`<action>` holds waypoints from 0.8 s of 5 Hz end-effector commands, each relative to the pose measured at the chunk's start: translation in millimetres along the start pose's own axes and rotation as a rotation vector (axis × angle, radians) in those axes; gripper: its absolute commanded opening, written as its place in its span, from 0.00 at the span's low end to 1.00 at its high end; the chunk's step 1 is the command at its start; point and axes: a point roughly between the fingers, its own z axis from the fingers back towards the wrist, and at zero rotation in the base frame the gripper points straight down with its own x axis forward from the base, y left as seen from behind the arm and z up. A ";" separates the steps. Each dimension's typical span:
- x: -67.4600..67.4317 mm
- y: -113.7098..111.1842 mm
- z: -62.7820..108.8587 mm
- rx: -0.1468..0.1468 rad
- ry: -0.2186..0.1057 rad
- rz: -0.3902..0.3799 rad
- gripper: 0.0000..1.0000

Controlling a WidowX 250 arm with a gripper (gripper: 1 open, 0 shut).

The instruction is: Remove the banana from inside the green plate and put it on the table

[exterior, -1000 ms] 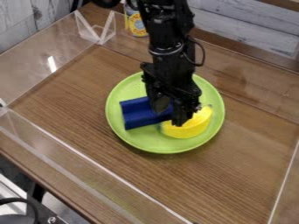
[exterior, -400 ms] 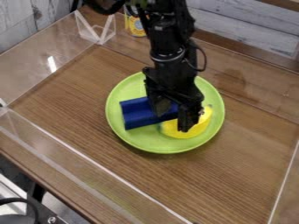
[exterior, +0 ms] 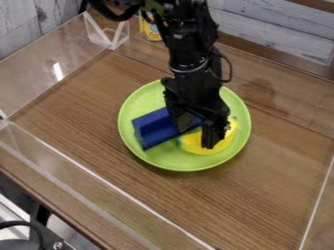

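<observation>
The yellow banana (exterior: 209, 143) lies in the right half of the lime-green plate (exterior: 146, 154), partly covered by the arm. My gripper (exterior: 209, 131) points almost straight down over it, jaws open, with the fingers (exterior: 221, 133) reaching down around the banana's upper part. I cannot tell whether the fingertips touch the banana. The plate rests on the brown wood-grain table (exterior: 248, 205).
A blue ridged block (exterior: 156, 125) lies in the plate's left half, close beside the gripper. Clear acrylic walls (exterior: 53, 146) ring the tabletop. A clear stand and a yellow object (exterior: 152, 27) are at the back.
The gripper has sunk slightly onto the banana and shifted a little to the right. The banana and plate stay where they were, but the block has turned slightly.
</observation>
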 end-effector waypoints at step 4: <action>5.5 1.5 0.4 0.010 -0.045 0.000 1.00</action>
